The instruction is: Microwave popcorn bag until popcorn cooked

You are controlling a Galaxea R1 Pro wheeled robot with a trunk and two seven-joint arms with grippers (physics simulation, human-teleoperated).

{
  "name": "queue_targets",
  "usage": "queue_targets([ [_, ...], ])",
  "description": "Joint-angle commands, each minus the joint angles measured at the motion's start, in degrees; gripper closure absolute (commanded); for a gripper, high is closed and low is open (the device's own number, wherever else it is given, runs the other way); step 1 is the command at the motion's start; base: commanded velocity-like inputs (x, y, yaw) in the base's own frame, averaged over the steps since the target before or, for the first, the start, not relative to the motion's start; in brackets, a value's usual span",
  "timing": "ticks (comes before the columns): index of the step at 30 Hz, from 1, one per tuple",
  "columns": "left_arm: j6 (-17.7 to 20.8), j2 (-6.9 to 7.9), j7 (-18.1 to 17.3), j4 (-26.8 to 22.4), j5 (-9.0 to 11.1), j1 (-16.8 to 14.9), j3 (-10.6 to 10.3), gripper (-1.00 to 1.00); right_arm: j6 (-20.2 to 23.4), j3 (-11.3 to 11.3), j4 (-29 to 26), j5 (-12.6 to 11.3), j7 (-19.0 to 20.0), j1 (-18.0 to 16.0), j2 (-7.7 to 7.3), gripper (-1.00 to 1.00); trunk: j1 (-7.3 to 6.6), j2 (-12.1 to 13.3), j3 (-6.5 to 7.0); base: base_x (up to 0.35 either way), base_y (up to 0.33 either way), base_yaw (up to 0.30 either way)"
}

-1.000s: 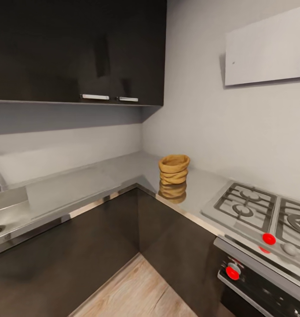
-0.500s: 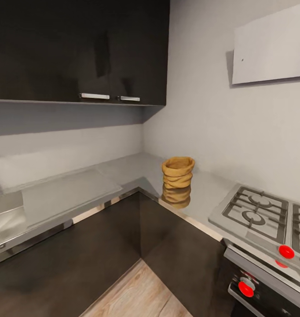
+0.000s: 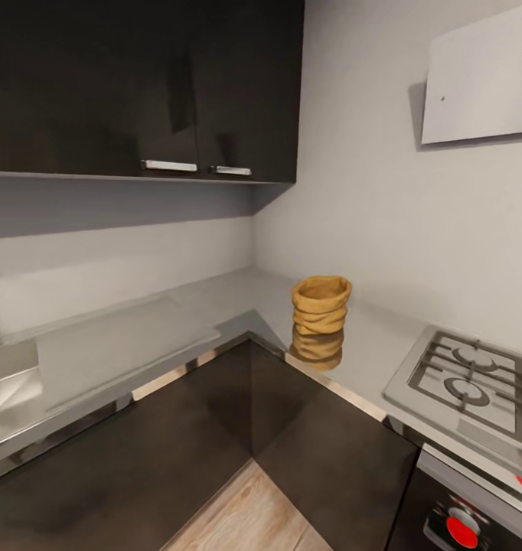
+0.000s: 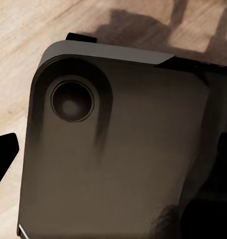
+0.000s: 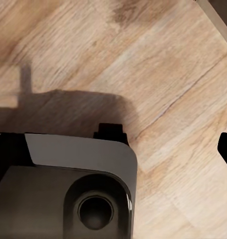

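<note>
- Left gripper: one dark fingertip (image 4: 4, 149) at one edge of the left wrist view, a second dark edge at the opposite side; nothing lies between them. The arm hangs low and stowed, judged a travelling posture. How wide the jaws stand cannot be told.
- Robot base (image 4: 113, 149): directly beyond the left fingers; a dark, smooth, rounded-corner housing with a round recessed socket and a pale grey rim.
- Right gripper: a single dark fingertip (image 5: 226, 148) at the frame edge of the right wrist view; nothing held in sight; its opening cannot be told.
- Wooden floor (image 5: 158, 64): beyond the right fingers; pale planks with visible grain, carrying the base's shadow.
- Lower cabinets (image 3: 215, 436): matt dark fronts meeting at an inside corner.
- Countertop (image 3: 131, 337): L-shaped, glossy grey steel with a mirror sheen.
- Popcorn bag (image 3: 321, 304): well beyond both grippers, upright on the countertop near the inside corner. Tan, sack-shaped, with a rolled rim and creased sides; its reflection sits beneath it. Untouched, so pickup is judged not yet begun.
- Gas hob (image 3: 468, 386): beside the bag, clear of it; ridged grates on a steel plate, red knobs below.
- Upper cabinets (image 3: 138, 84): dark, glossy, with pale bar handles.
- Hood (image 3: 479, 76): a white flat panel on the grey wall.
</note>
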Motion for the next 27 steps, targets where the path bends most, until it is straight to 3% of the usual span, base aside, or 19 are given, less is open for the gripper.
queue_targets([
  [1,-0.08,-0.02,-0.02,-0.02,0.30,-0.01,0.30,-1.00,-0.34,-0.34,0.19,0.56,0.10,-0.08,0.01,-1.00,0.01,-0.03,-0.05,0.132,0.099,0.000],
  [7,-0.04,-0.01,-0.02,-0.02,0.30,-0.01,0.30,-1.00,-0.14,-0.38,0.21,0.48,0.16,-0.08,0.30,-1.00,0.01,-0.03,0.00,0.114,0.091,-0.060],
  [27,0.01,-0.07,0.07,-0.02,0.53,-0.01,0.47,-1.00,0.03,-0.38,0.21,0.47,0.04,-0.08,0.41,-1.00,0.01,-0.03,0.70,0.004,0.004,-0.220],
])
